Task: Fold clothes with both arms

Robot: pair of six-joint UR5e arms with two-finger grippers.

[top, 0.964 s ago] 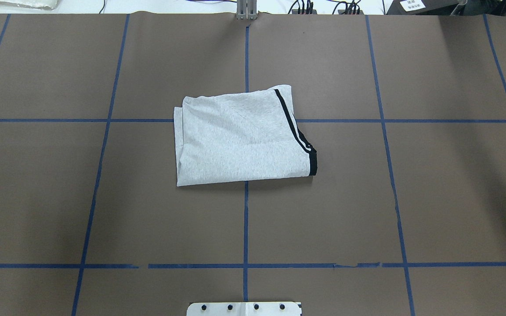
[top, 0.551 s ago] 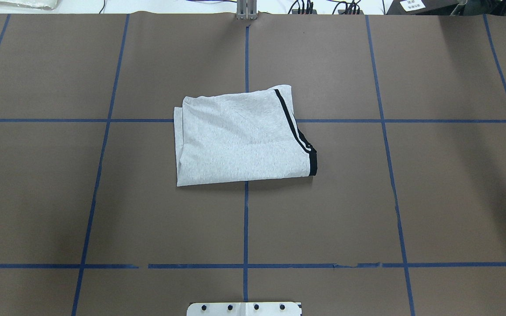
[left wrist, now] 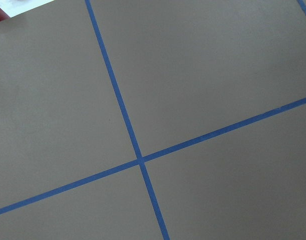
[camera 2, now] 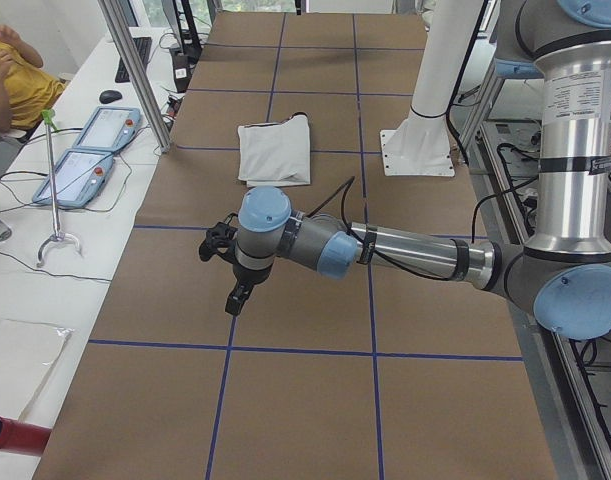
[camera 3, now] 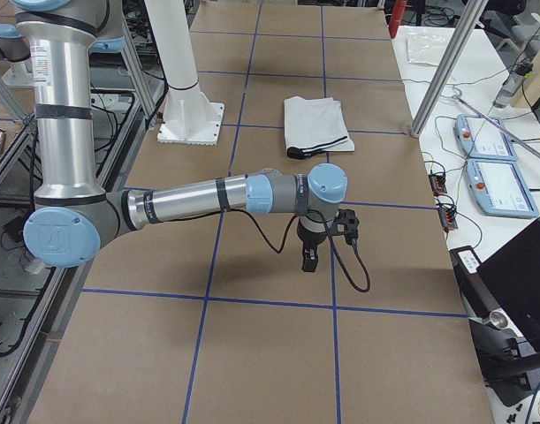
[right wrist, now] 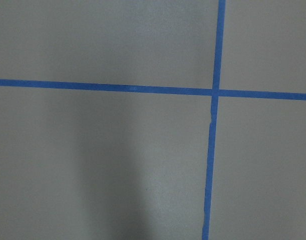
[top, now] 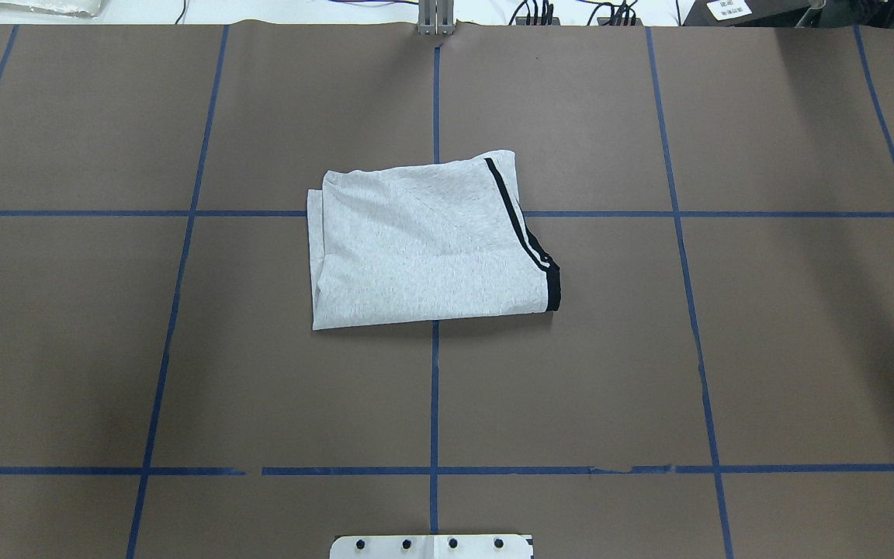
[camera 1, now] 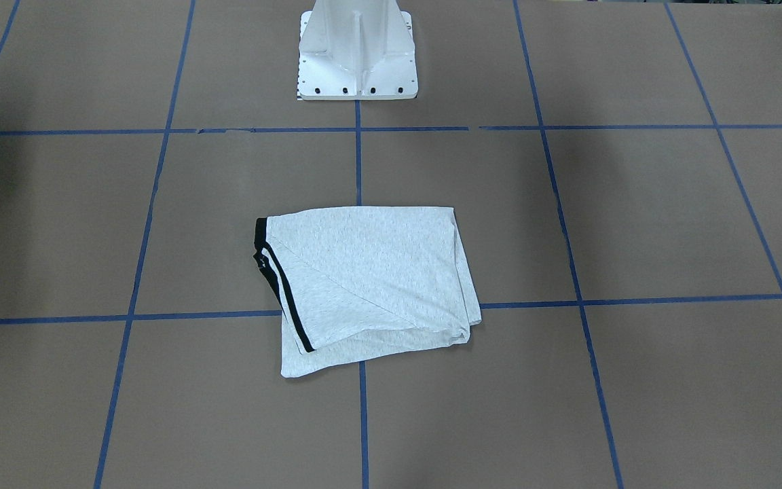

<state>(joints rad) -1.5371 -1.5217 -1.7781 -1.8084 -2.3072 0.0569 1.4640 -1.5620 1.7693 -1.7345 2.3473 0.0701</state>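
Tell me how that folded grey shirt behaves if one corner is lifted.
The T-shirt is probably floppy: its thin layers lie flat, so the fold would likely sag open. It looks light; a push would probably bunch it.

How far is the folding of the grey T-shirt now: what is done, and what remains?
Done: the T-shirt lies folded into a compact rectangle on the table. In hand: nothing; the left gripper and the right gripper hover over bare table, apart from it. Left: perhaps only squaring the lower layer, which sticks out at one edge.
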